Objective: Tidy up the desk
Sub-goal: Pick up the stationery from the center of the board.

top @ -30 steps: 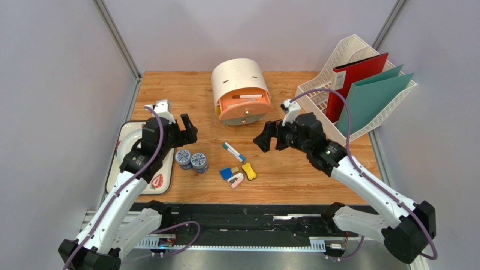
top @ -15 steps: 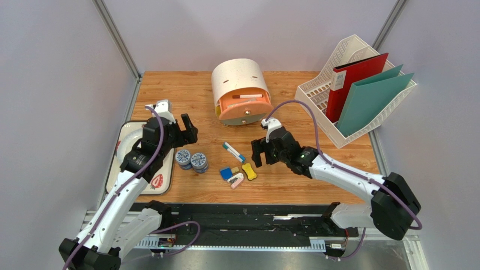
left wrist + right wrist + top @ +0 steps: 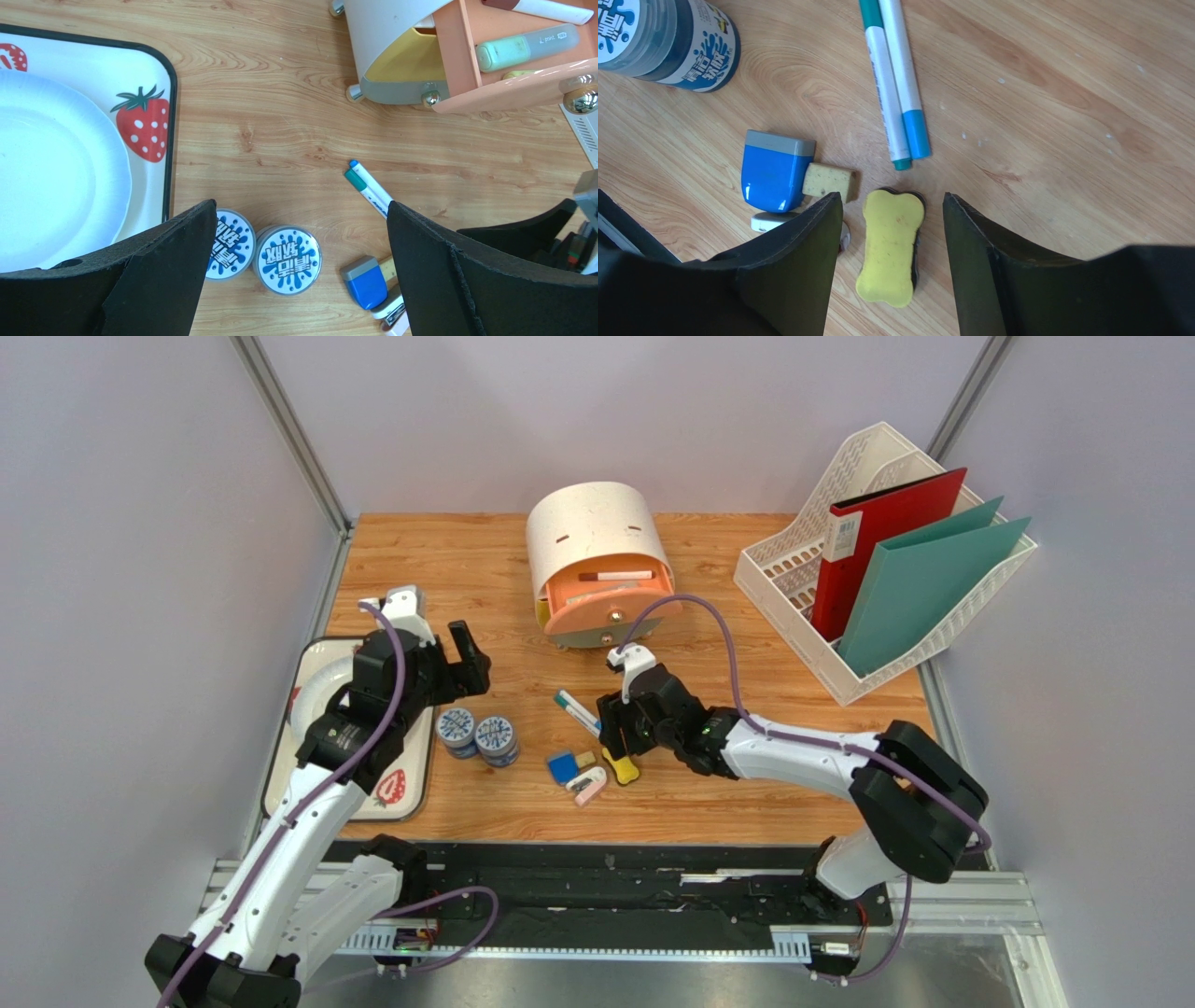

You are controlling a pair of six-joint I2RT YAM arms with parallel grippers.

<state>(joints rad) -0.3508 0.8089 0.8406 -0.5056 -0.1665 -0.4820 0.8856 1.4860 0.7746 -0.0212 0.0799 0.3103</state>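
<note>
The desk (image 3: 786, 770) is a wood-grain tabletop. My right gripper (image 3: 617, 744) is low over a cluster of small items near the front middle. Its jaws (image 3: 891, 201) are open above a yellow bone-shaped eraser (image 3: 890, 246). Beside the eraser lie a blue eraser (image 3: 773, 171) and two teal-tipped pens (image 3: 892, 91). My left gripper (image 3: 463, 655) hovers wide open and empty (image 3: 298, 210) above two round blue-and-white tins (image 3: 286, 259).
A cream and orange pen holder (image 3: 601, 567) lies at the back middle with its drawer open. A white file rack (image 3: 786, 574) with a red and a green folder stands at the back right. A strawberry-print tray (image 3: 316, 756) holding a white plate sits at the left edge.
My right arm has swung left and down from near the file rack to the small items. Its jaws have narrowed above the yellow eraser. The left arm has not moved.
</note>
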